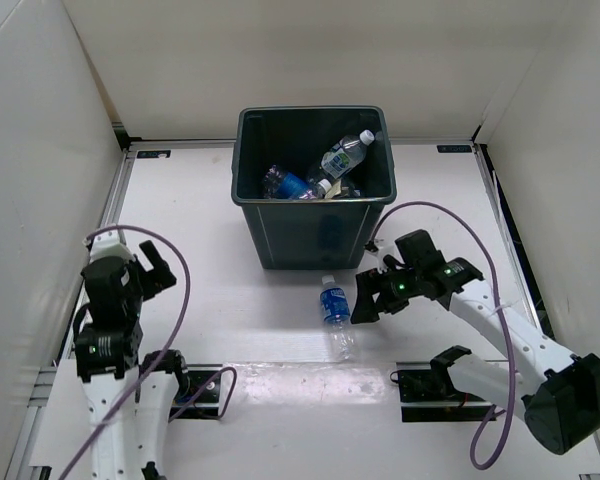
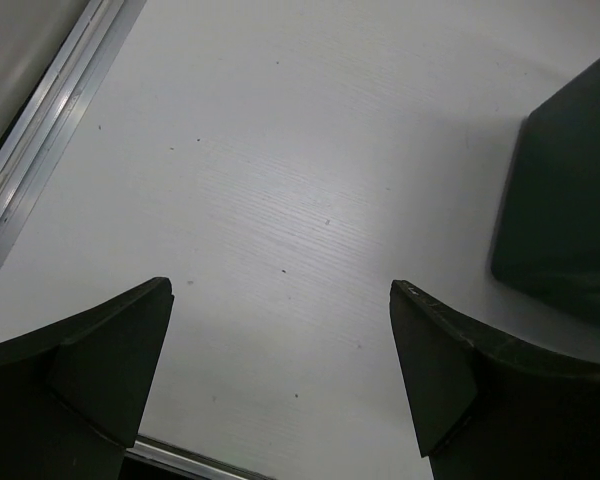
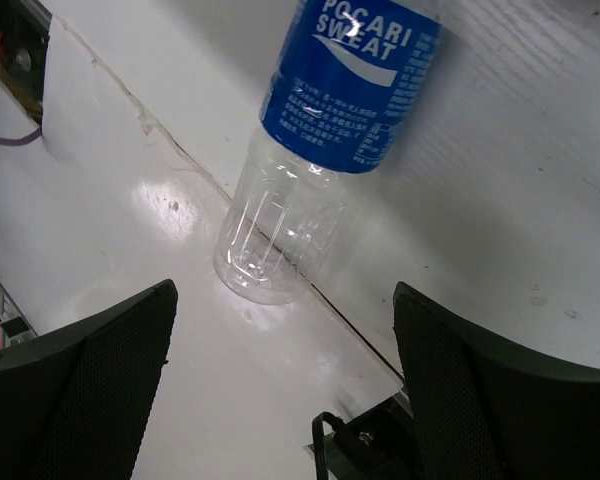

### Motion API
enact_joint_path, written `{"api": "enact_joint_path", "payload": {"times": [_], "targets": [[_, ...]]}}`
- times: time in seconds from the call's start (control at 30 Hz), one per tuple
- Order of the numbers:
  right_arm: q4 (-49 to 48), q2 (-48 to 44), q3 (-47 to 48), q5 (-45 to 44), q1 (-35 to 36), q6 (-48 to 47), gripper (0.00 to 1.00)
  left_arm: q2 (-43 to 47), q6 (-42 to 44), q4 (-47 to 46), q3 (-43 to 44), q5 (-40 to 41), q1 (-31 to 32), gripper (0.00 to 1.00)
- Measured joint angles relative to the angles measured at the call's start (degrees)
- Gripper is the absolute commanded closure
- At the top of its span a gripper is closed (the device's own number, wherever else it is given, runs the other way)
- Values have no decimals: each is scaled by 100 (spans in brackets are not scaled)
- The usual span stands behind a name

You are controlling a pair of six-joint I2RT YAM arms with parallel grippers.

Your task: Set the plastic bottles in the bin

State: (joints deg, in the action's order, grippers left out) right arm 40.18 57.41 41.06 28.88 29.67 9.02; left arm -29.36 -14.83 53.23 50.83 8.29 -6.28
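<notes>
Top external, right tool (image 1: 361, 298) spread, near bottle (image 1: 334, 310)

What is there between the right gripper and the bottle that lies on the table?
Nothing: only bare table separates the right gripper from the bottle, as the top view and the right wrist view show.

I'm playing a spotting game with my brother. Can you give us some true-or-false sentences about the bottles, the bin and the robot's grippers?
1. A blue-label bottle lies on its side on the table, in front of the bin. True.
2. The bin is empty. False: several bottles are already inside it.
3. The right gripper is squeezing the blue-label bottle. False: its jaws are wide open beside the bottle and hold nothing.
4. The left gripper is open with only bare table between its fingers. True.
</notes>
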Motion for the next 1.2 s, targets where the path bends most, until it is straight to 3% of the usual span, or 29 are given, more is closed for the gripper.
{"api": "enact_joint_path", "payload": {"times": [0.43,0.53,0.83,1.2], "targets": [[33,516,9,33,-83,39,10,1864,107,229,-619,-142,42,0],[81,765,59,-157,-321,98,10,2076,66,271,-730,-122,138,0],[142,514,131,-319,507,149,10,2463,-245,426,-839,345,275,0],[-920,1145,109,-568,702,284,10,2905,-481,507,-931,789,278,0]]}}
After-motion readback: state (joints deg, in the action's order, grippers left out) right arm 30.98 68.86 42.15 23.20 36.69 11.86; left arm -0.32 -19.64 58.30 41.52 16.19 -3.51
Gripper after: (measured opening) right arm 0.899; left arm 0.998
